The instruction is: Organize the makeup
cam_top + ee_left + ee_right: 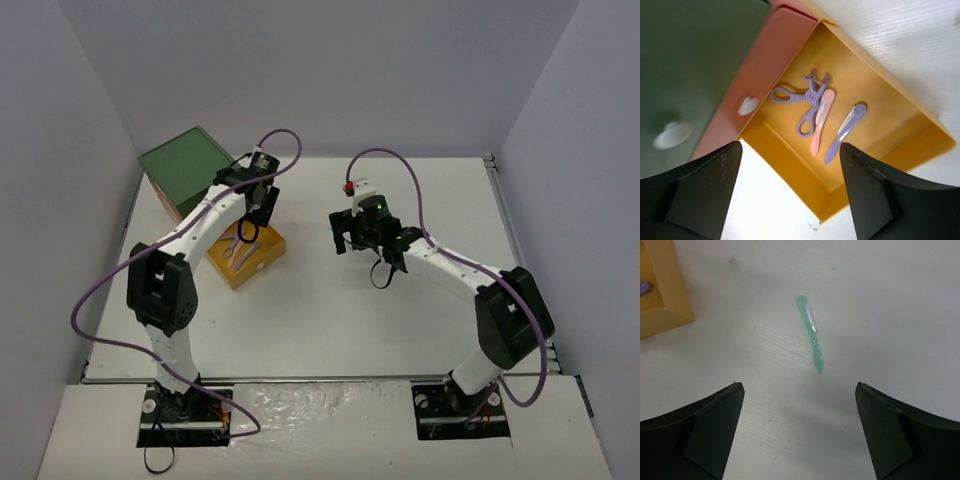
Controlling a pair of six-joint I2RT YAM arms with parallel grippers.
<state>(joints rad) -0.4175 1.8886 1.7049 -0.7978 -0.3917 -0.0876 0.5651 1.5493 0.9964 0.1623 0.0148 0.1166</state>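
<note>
Three pieces of makeup lie in the pulled-out yellow drawer: a purple scissor-shaped tool, a pink thin tool and a purple thin tool. My left gripper hangs open above the drawer's near wall with nothing between its fingers. It shows over the drawer in the top view too, left gripper. A teal thin tool lies flat on the white table. My right gripper stands open just short of it, holding nothing. In the top view the right gripper sits at mid-table.
The green-topped box stands at the back left, against the left wall. Its pink drawer front with a white knob is shut beside the yellow drawer. A corner of the yellow drawer lies left of the teal tool.
</note>
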